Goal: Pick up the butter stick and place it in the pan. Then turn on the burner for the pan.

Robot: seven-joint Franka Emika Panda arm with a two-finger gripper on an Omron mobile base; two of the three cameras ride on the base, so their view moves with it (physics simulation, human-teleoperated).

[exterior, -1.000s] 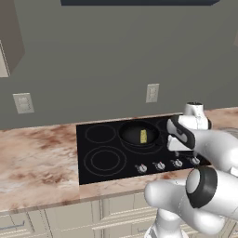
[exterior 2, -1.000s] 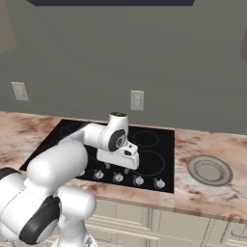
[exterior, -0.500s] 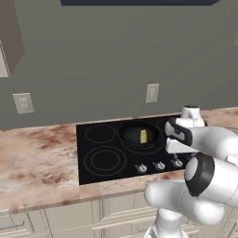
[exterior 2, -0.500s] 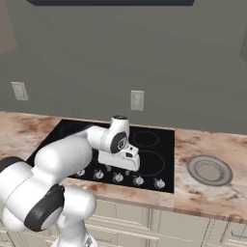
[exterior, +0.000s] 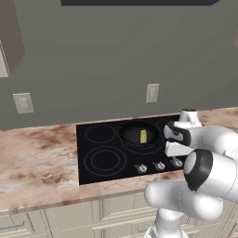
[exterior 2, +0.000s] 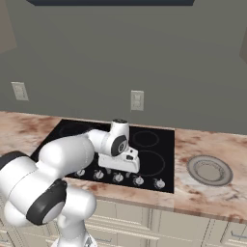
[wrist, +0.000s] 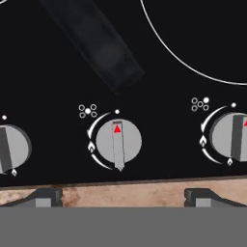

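Directly ahead of the wide-spread, empty jaws of the two-finger gripper (wrist: 120, 195) sits a small round silver knob (wrist: 118, 143), its red marker pointing away from the fingertips (wrist: 44, 197). Beyond the jaws, the small pale-yellow butter stick (exterior: 143, 135) already lies inside the round black frying pan (exterior: 138, 135), covering its ring-marked glass burner. To do this step well, I judge the gripper should drop straight, centred on the knob's raised bar, pinch both sides evenly, then rotate without sliding off.
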